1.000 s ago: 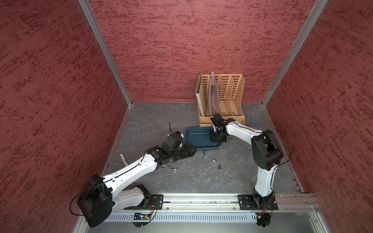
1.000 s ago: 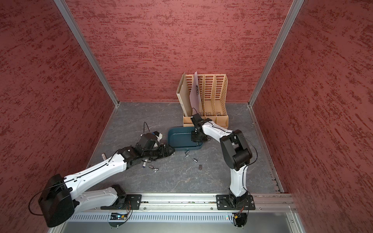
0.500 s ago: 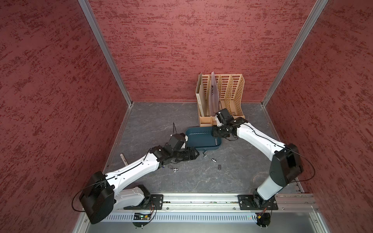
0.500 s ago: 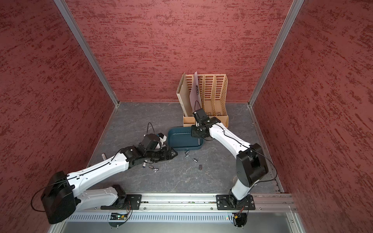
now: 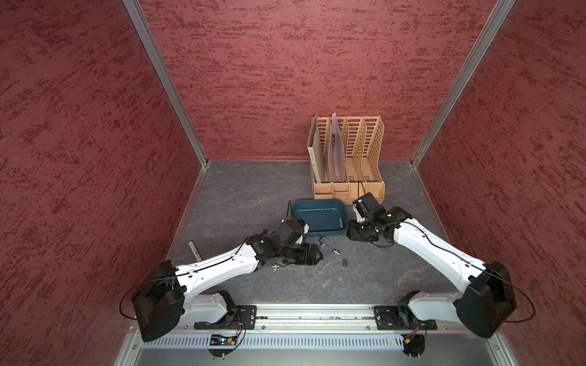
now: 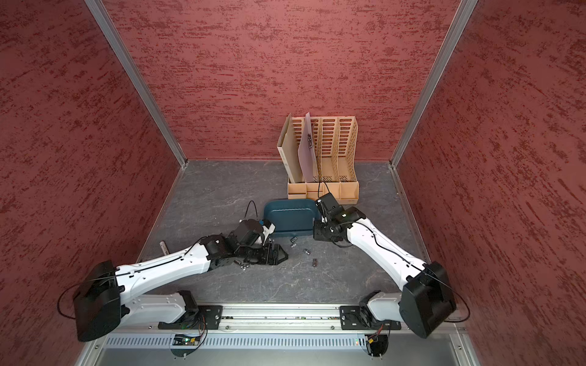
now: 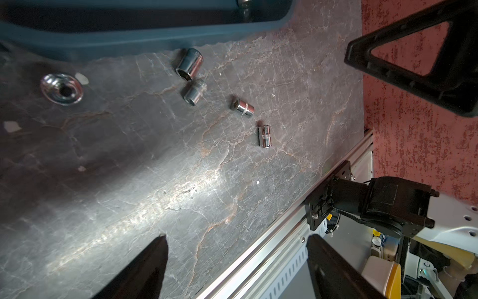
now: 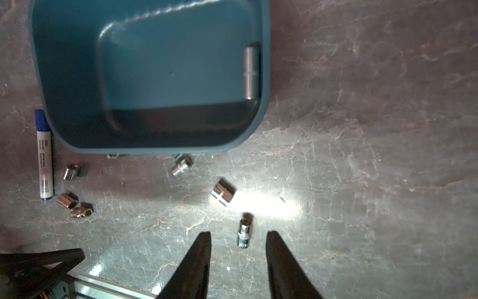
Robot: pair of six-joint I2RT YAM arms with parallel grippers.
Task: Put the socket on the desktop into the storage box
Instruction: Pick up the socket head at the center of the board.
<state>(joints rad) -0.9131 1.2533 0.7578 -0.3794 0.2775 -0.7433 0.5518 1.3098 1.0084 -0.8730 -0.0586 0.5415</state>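
The fingers [image 8: 199, 259] of my right gripper [image 8: 238, 234] stand apart, grasping nothing. One small socket [image 8: 243, 233] is lined up in the gap, though I think I'm hovering above it; height is hard to judge here. I'd drop straight down, pinch across its barrel, carry it over the wall and let go low. My left gripper [image 7: 236, 239] is spread wide and empty.

In a top view the loose sockets [image 5: 336, 252] lie on the desktop [image 5: 253, 196] around six o'clock from the storage box [image 5: 318, 218], which holds one long socket [image 8: 251, 72]. The marker [image 8: 45, 160] beside the box carries print too small to read, and the sockets show no legible marks.
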